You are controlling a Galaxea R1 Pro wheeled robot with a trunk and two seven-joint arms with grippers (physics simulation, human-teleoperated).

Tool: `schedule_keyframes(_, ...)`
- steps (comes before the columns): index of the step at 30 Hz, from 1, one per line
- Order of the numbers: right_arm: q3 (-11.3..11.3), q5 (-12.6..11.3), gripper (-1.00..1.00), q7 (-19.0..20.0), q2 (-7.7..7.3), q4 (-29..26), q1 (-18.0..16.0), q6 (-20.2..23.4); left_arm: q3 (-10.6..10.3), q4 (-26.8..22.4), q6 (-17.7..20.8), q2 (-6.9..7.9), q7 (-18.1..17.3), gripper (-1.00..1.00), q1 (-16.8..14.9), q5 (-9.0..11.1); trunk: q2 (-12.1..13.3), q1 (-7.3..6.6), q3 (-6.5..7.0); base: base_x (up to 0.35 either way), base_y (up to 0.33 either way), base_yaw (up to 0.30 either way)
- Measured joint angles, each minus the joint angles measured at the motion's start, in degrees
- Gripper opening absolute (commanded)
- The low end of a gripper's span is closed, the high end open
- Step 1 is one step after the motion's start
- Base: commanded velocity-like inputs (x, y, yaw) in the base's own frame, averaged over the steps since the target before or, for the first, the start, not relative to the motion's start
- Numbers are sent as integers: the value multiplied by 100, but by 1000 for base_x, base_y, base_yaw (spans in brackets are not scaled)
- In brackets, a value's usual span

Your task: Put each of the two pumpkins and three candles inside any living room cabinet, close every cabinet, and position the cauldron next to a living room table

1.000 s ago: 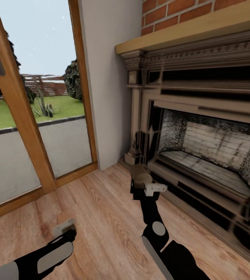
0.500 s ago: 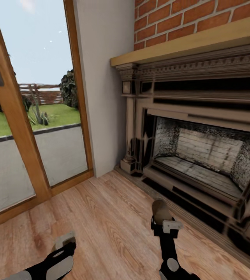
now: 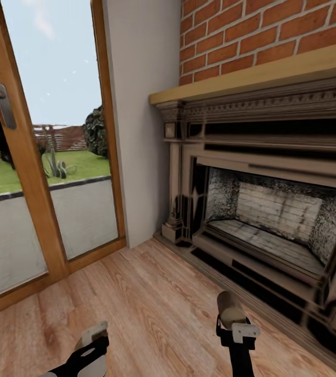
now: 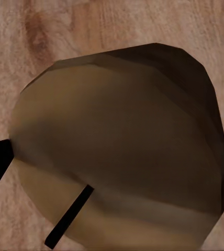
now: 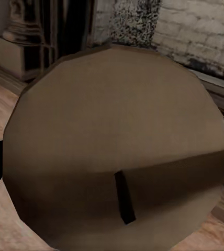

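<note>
Each pincer is clamping a candle: the right pincer [image 3: 234, 329] is gripping one [image 3: 230, 309], the left pincer [image 3: 92, 343] another [image 4: 117, 146]. The head view has been swinging and tilting up across the fireplace [image 3: 272, 209] and glass door [image 3: 58, 157], so the robot is probably still travelling, with no cabinet reached yet.

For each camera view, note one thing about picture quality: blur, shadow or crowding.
Head view: the fireplace looks smeared and patchy. Left wrist view: the candle is soft-edged, shaded along its upper side. Right wrist view: another candle crowds the frame, with blurred hearth behind.
</note>
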Motion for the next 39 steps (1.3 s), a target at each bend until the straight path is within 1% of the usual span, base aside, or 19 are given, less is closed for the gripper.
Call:
schedule_keyframes(1, 1, 0, -100, 1, 1, 2, 1, 0, 0, 40, 3, -3, -88, -100, 0, 5, 1, -3, 22, 0, 0, 0)
schedule_keyframes(2, -56, -65, -100, 10, 198, 78, 4, -34, 1, 433, 57, -13, -1025, -100, -2, -11, 3, -5, 44, 0, 0, 0)
schedule_keyframes(3, 49, 97, -100, 11, 247, 111, 3, 49, -4, 481, 63, -14, -1154, -100, -3, 6, 4, -8, 66, 0, 0, 0)
schedule_keyframes(4, -22, -13, -100, 5, 261, 139, 1, -22, 3, 500, 64, -13, -1203, -100, -2, 7, 5, -10, 89, 0, 0, 0)
schedule_keyframes(7, -20, 2, -100, 5, 284, 157, 3, -19, 3, 514, 67, -14, -1247, -100, -2, 8, 9, -18, 155, 0, 0, -21)
schedule_keyframes(11, -24, 1, -100, 11, 282, 167, 2, -23, 1, 520, 61, -20, -1259, -100, -2, 11, 15, -28, 244, -9, 0, -190)
schedule_keyframes(16, -24, -4, -100, 10, 281, 169, 5, -22, 3, 521, 69, -24, -1259, -100, -2, 17, 22, -38, 354, -235, 0, -254)
schedule_keyframes(27, -32, -30, -100, 2, 289, 195, 2, -7, 4, 521, 70, -22, -1254, -100, -2, 28, 461, -277, 552, -332, 0, -265)
schedule_keyframes(29, -37, -170, -100, 4, 290, 203, 4, -2, 5, 521, 69, -22, -1254, -100, -2, 31, 541, -322, 585, -299, 0, -259)
schedule_keyframes(30, -40, -388, -100, 5, 291, 210, 4, 0, 6, 521, 68, -18, -1251, -100, -2, 37, 581, -344, 600, -228, 0, -250)
schedule_keyframes(33, -41, -918, -100, 9, 297, 225, 3, 11, 5, 521, 69, -20, -1249, -100, -2, 43, 701, -412, 644, -107, 0, -231)
schedule_keyframes(34, -31, -1159, -100, 11, 301, 319, 6, 27, 4, 520, 63, -22, -1249, -100, -2, 40, 742, -434, 656, -27, 0, -172)
schedule_keyframes(35, -52, -1338, -100, 14, 303, 439, 4, 2, 6, 520, 54, -22, -1246, -100, -2, 40, 782, -456, 667, -9, 0, -101)
schedule_keyframes(36, -40, -1428, -100, 19, 362, 561, 3, 18, 11, 535, 37, -16, -1243, -100, 48, 98, 822, -478, 676, -6, 0, -64)
schedule_keyframes(38, -6, -1399, -100, 21, 461, 676, 0, 41, 9, 564, 25, -15, -1251, -100, 212, 123, 902, -522, 695, -3, 0, -34)
schedule_keyframes(39, -23, -1425, -100, 20, 512, 760, -1, 26, 11, 574, 15, -14, -1254, -100, 315, 130, 942, -544, 704, -2, 0, -17)
